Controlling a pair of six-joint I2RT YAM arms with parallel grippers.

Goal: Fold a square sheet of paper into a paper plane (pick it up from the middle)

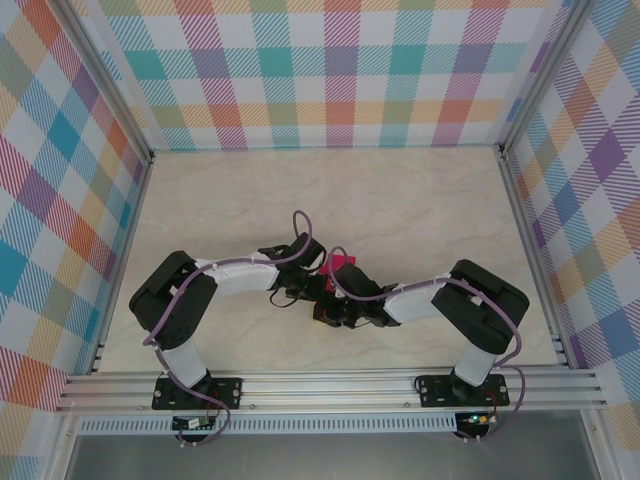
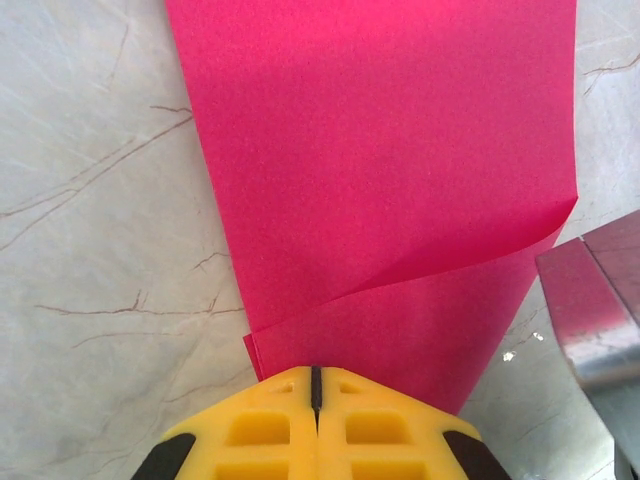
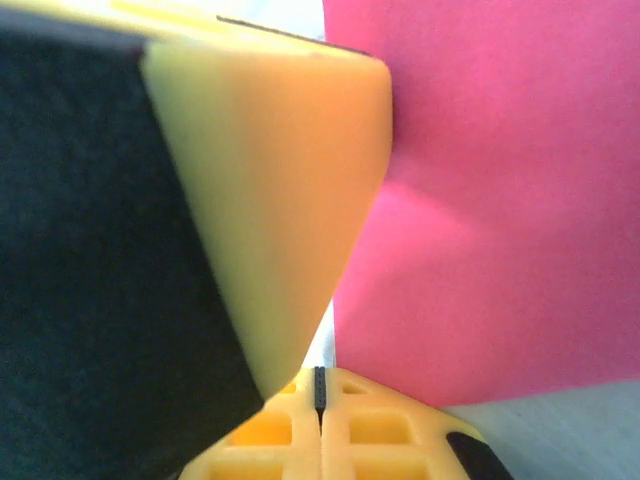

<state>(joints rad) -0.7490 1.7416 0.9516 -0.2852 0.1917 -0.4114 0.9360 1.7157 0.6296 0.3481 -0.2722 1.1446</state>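
Observation:
The square sheet of paper (image 1: 347, 264) is magenta-pink and lies on the marble table top (image 1: 400, 200) between the two arms. In the left wrist view the paper (image 2: 380, 160) is folded over, with its upper layer curling up at the right. My left gripper (image 2: 315, 372) is shut, its yellow tips over the paper's near edge; the paper is not pinched in the seam. My right gripper (image 3: 320, 375) is also shut, close beside the left gripper's yellow finger (image 3: 280, 190), with the paper (image 3: 500, 200) just beyond. From above, the left gripper (image 1: 318, 272) and right gripper (image 1: 338, 292) meet at the paper.
Checked walls (image 1: 340, 70) close in the table on three sides. An aluminium rail (image 1: 330, 385) runs along the near edge by the arm bases. A grey shiny part (image 2: 595, 310) sits at the right edge of the left wrist view.

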